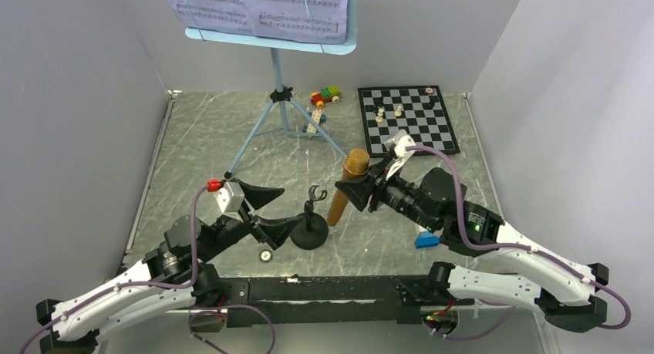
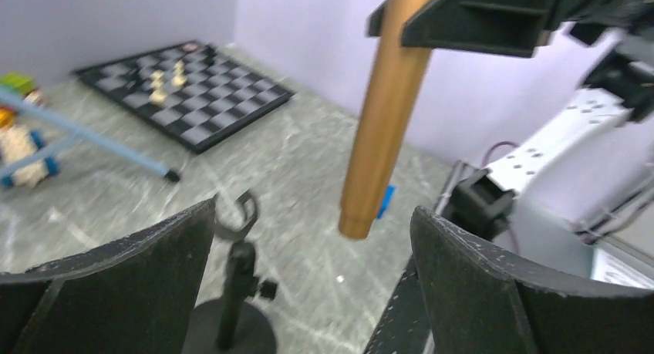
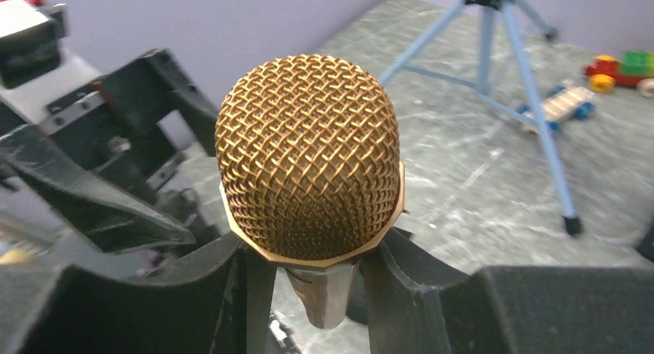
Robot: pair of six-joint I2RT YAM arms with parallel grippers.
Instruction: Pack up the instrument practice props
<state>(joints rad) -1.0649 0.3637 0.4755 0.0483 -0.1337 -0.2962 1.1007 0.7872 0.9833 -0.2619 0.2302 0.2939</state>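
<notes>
My right gripper (image 1: 353, 193) is shut on the gold-brown microphone (image 1: 342, 190), just under its mesh head (image 3: 308, 153), and holds it upright above the table. The handle (image 2: 383, 115) hangs free, its end off the surface. Just left of it stands the small black round-based mic stand (image 1: 311, 224), its clip empty. My left gripper (image 1: 282, 212) is open beside this stand, which shows by the left finger (image 2: 235, 277) in the wrist view. The light-blue music stand (image 1: 280, 99) stands at the back with white sheet-music pages (image 1: 258, 5) on its desk.
A black-and-white chessboard (image 1: 406, 118) with a few pieces lies at the back right. A colourful toy brick car (image 1: 325, 97) and another small wheeled toy (image 1: 315, 124) sit by the tripod legs. A small blue block (image 1: 426, 240) lies under the right arm. Grey walls enclose the table.
</notes>
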